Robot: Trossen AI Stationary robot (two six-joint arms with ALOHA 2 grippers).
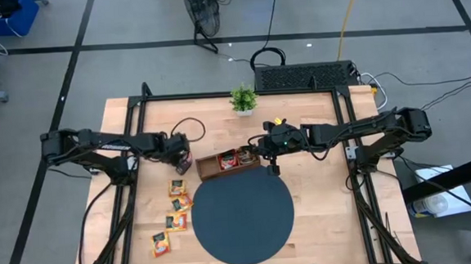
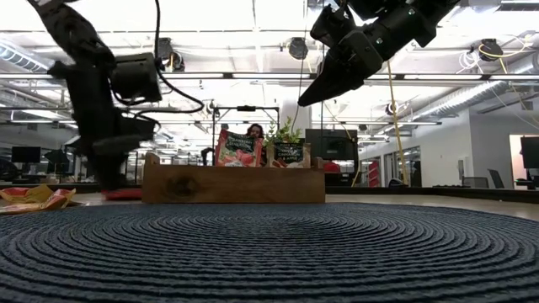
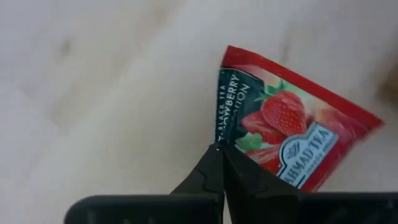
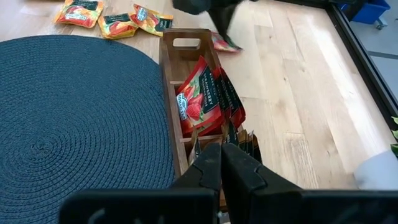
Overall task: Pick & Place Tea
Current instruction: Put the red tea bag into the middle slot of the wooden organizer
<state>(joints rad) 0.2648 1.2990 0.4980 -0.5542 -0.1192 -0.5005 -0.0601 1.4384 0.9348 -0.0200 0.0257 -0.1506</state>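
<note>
My left gripper (image 3: 221,155) is pinched shut on the corner of a red strawberry sachet (image 3: 280,124) lying flat on the table just beside the wooden tray's (image 1: 213,173) left end, my closed right gripper (image 1: 273,169) hovering above its far end.

Red strawberry sachet (image 3: 283,127) is lying flat on the wood just left of the tray — pinched at its edge. More red ones (image 4: 200,96) are standing upright in the tray's middle slot. Yellow-orange sachets (image 1: 173,213) are lying scattered left of the mat.
</note>
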